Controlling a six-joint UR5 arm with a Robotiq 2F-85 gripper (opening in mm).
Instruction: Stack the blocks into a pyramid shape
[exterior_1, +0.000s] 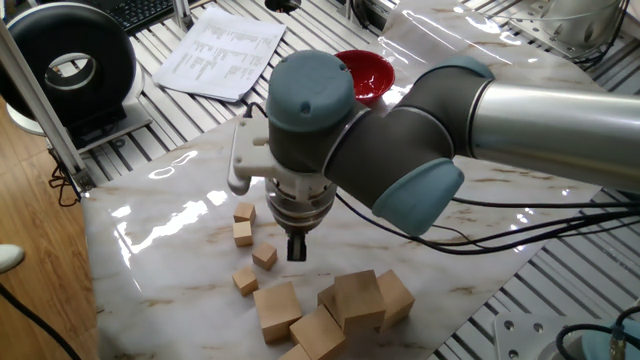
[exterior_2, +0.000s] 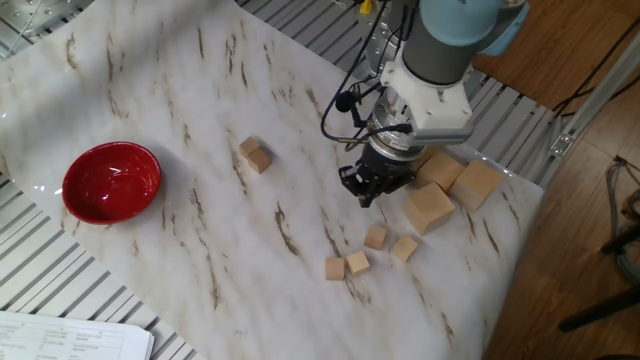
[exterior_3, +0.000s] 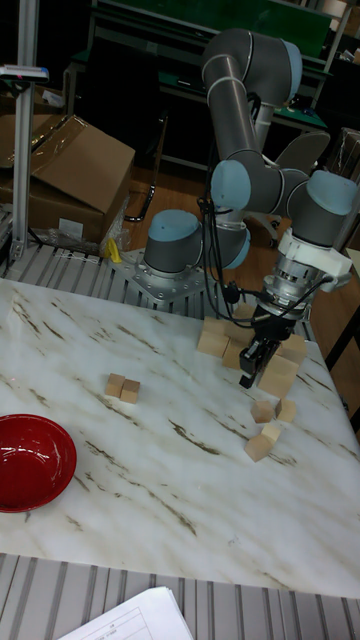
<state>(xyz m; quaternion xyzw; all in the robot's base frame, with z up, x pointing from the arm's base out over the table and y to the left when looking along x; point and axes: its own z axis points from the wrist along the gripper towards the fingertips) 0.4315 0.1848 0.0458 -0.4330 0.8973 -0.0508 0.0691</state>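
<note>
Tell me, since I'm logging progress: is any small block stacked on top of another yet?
No. In the other fixed view the small blocks all lie singly on the marble table, none on top of another.

You can't read gripper (exterior_1: 296, 250) jaw gap; arm hides part of red bowl (exterior_1: 366, 70); large cubes (exterior_1: 318, 333) cropped at bottom edge.

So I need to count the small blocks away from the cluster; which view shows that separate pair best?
The other fixed view: the pair of small blocks sits unobstructed on the marble, clearly two cubes touching. The tall fixed view shows the same pair too. In one fixed view the arm hides it.
</note>
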